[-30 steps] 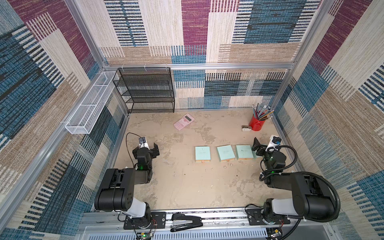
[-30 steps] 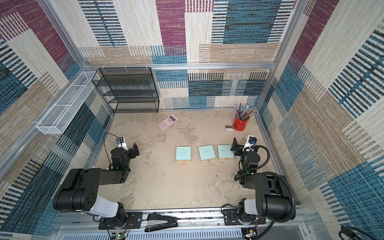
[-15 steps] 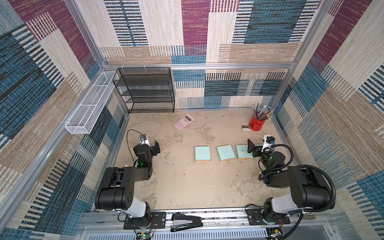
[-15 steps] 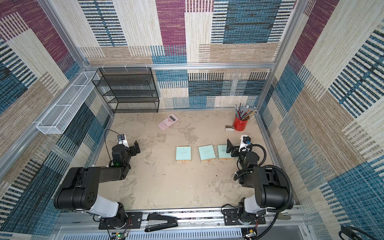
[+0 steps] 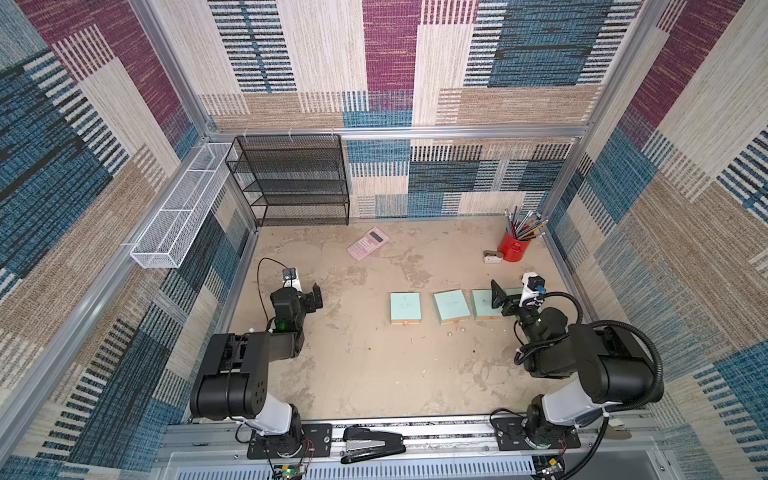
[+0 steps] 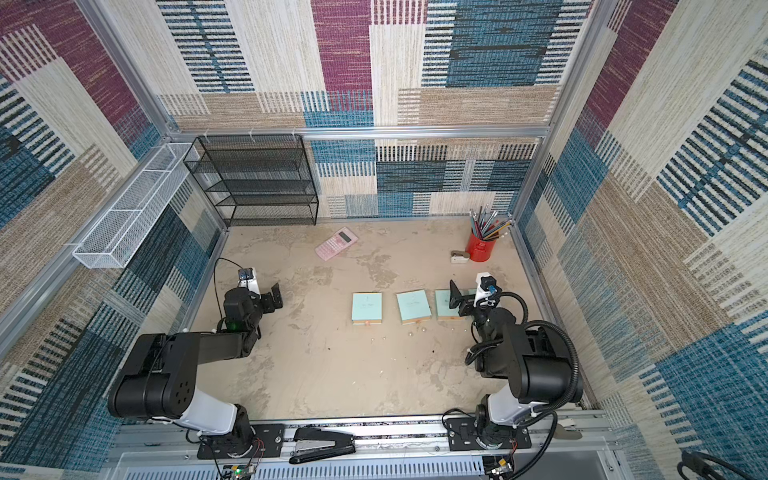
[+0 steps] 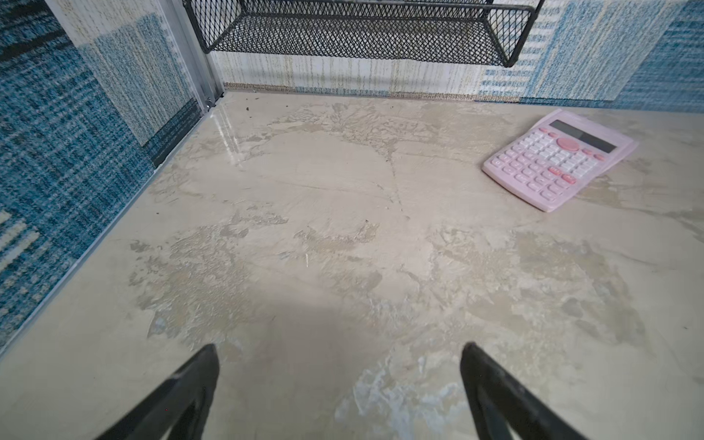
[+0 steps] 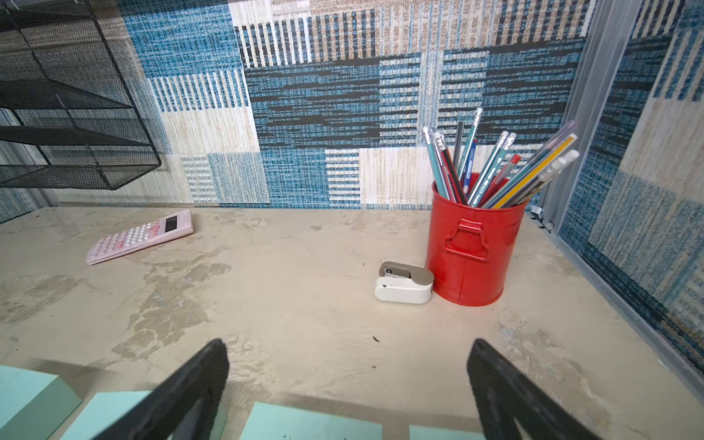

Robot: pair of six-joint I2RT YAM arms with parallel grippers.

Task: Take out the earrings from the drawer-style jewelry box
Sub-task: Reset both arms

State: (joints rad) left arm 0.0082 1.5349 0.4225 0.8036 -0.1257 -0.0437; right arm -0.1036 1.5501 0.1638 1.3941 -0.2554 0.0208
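Hovering right pincer (image 8: pixel 348 343), wide open, empty, over end box (image 5: pixel 481 305); we park left pincer (image 7: pixel 341 346) likewise aside, clearing room; earrings (image 5: pixel 450 333) lie out front.

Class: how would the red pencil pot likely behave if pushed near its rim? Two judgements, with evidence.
Likely tips: the red pencil pot is tall, its pencils leaning out above the rim. Its glossy paint looks slippery.
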